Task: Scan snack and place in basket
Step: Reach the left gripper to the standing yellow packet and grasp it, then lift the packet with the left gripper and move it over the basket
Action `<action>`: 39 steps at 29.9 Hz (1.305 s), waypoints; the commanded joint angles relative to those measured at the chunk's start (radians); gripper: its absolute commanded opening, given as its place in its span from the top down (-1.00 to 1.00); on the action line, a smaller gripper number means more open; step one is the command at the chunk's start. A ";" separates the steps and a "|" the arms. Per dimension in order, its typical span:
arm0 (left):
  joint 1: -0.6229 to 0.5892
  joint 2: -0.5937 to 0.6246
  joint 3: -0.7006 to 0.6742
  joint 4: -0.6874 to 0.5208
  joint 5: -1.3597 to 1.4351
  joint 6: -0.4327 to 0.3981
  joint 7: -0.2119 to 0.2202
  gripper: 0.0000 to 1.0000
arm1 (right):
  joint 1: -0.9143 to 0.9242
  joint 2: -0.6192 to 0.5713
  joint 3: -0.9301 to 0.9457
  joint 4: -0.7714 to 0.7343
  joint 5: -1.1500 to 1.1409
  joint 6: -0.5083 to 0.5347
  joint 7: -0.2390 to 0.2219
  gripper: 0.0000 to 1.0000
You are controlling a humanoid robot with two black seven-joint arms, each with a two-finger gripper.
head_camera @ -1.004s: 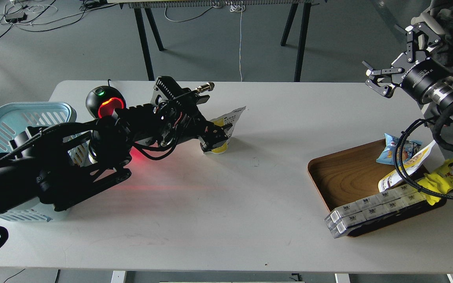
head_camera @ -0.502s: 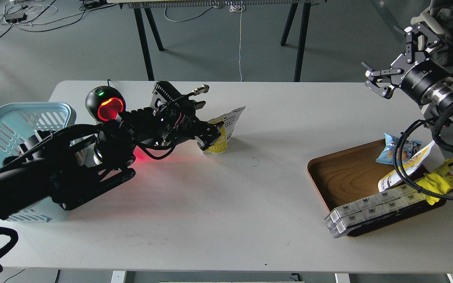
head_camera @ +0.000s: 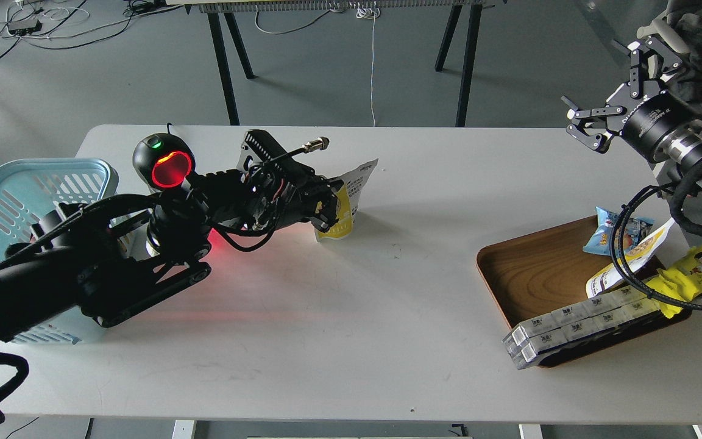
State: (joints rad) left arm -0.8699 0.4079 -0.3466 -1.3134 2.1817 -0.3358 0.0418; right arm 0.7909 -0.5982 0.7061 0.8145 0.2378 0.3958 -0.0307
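Note:
The snack (head_camera: 351,196), a pouch with a yellow lower front and a white printed top, stands a little tilted on the white table (head_camera: 351,317) left of centre. My left gripper (head_camera: 328,210) is at the pouch's left edge and covers part of it. Its dark fingers cannot be told apart, so a grip does not show. The light blue basket (head_camera: 34,183) stands at the table's left end, partly behind my left arm. My right gripper (head_camera: 610,85) is open and empty, raised above the table's far right corner.
A black round scanner (head_camera: 165,161) glows red just left of my left wrist and throws red light on the table. A brown wooden tray (head_camera: 540,268) at the right holds a blue packet (head_camera: 616,231), a yellow cartoon-face pack (head_camera: 698,268) and long white boxes (head_camera: 576,326).
My left gripper has come down a little and closed at the pouch's left edge. The pouch has hardly moved. The right arm has stayed almost still.

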 commanded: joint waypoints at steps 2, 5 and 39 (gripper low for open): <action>0.002 0.000 -0.002 -0.006 0.000 0.006 0.001 1.00 | 0.001 0.000 0.000 0.000 0.000 -0.002 0.000 -0.97; 0.000 0.014 -0.003 -0.026 0.000 0.011 -0.002 1.00 | 0.002 0.000 0.000 0.000 0.000 -0.003 0.000 -0.97; 0.147 0.526 -0.207 -0.354 -0.224 0.222 -0.108 1.00 | 0.014 -0.002 0.001 0.011 -0.029 -0.038 -0.002 -0.96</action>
State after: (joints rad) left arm -0.7343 0.9051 -0.5612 -1.6358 1.9572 -0.1212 -0.0652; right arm 0.8063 -0.5990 0.7071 0.8254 0.2092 0.3574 -0.0324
